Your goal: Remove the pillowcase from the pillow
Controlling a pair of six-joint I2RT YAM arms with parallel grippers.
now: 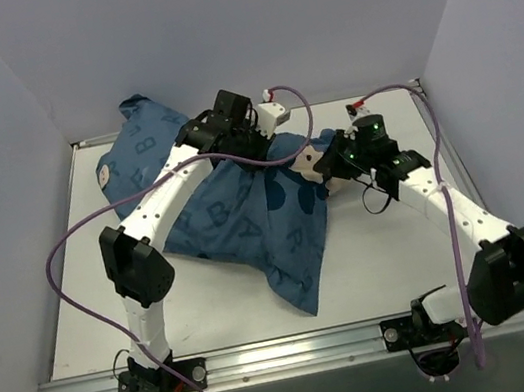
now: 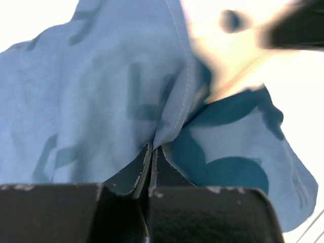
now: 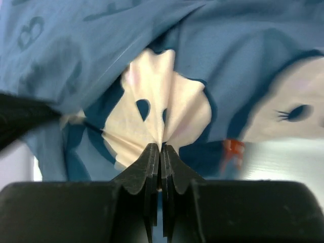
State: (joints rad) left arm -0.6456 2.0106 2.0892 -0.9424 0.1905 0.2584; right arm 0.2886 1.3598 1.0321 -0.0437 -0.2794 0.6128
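Pillowcase (image 1: 234, 211) lies bunched across the middle of the table (image 1: 384, 256). One corner trails toward the near edge and another reaches the far left. Left gripper (image 2: 152, 150) is clamped tight on a fold at the stitched hem. Right gripper (image 3: 161, 148) pinches a cream printed patch, fingers nearly together. Both grip close together at the cloth's right side.

I have the left arm (image 1: 166, 198) stretched over the pillowcase (image 1: 236, 221) from its near left side, wrist bent down at the far edge. The left gripper (image 2: 153, 147) is pinched tight on a hemmed fold of it. The right arm (image 1: 446, 204) comes in low from the pillowcase's right. The right gripper (image 3: 161, 147) is clamped on a pale printed patch there, near the left gripper.
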